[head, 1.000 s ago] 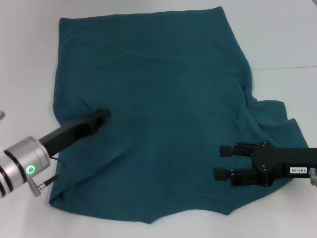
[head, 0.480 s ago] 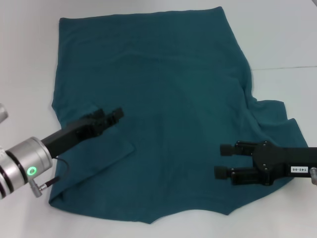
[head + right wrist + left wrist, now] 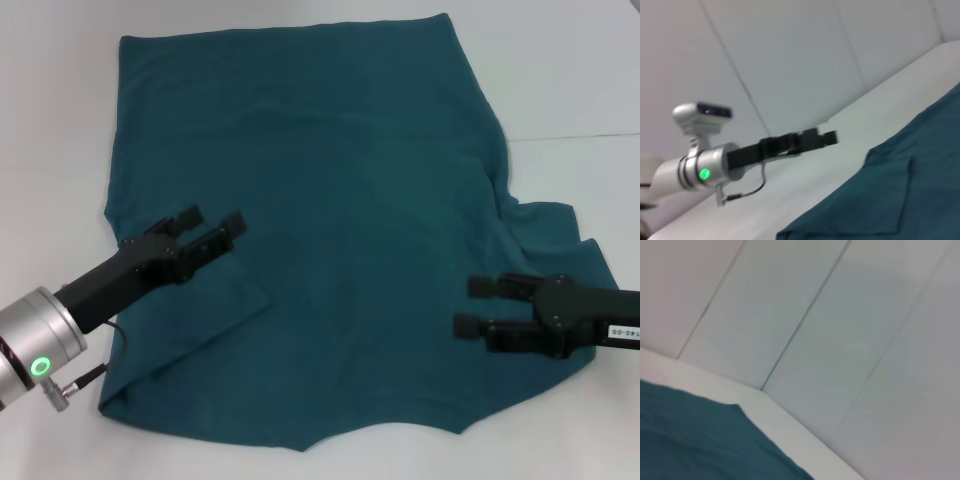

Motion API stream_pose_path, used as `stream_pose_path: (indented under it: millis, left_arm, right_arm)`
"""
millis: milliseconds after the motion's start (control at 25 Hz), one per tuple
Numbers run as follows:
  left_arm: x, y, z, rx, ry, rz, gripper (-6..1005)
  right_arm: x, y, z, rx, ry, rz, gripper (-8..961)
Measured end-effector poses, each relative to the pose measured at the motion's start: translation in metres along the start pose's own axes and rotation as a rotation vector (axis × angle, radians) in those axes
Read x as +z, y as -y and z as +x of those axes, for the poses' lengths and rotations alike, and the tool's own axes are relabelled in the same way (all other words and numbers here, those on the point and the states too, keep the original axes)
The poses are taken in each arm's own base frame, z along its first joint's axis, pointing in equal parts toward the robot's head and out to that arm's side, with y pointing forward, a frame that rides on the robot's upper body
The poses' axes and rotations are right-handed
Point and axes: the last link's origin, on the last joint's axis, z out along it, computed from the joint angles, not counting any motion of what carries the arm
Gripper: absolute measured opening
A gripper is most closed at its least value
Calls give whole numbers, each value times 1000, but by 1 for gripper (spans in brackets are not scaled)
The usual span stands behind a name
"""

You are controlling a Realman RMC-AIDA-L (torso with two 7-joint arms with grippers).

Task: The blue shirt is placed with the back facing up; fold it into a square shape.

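The left pincer (image 3: 212,231) hangs over the left part of the blue shirt (image 3: 330,200), its two black fingers (image 3: 231,227) spread apart and holding nothing; from the right wrist view it shows raised clear of the cloth (image 3: 812,139). Its dark forearm runs back toward the near left corner, ending in a silver cuff with a green light (image 3: 40,365). Just beside and below the fingers, a folded flap of the shirt lies flat, its edge running diagonally toward the near left corner.

The right pincer (image 3: 478,305) hangs well above the near right part of the shirt, fingers (image 3: 492,286) parted with nothing between them, pointing toward the middle of the cloth. Behind it the right sleeve area is bunched into soft wrinkles.

The shirt lies spread on the white bench (image 3: 570,70), plain side up, its far edge straight and its near edge uneven. The left wrist view catches only a corner of cloth (image 3: 695,440) against the bench edge (image 3: 790,430).
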Motion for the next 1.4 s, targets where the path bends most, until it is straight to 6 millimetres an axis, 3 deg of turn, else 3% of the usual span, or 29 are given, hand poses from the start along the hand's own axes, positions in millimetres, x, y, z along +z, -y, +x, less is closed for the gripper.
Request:
stream_pose_path:
  millis: [400, 720, 1400]
  left_arm:
    - [2, -23, -7, 125, 38, -154, 876]
    - [8, -43, -24, 240, 242, -323, 875]
    - [6, -42, -22, 219, 305, -334, 875]
  right_arm:
    - [-37, 8, 13, 83, 119, 145, 833]
    - [-64, 16, 25, 190, 200, 269, 831]
    - [-105, 50, 22, 587, 286, 495, 826]
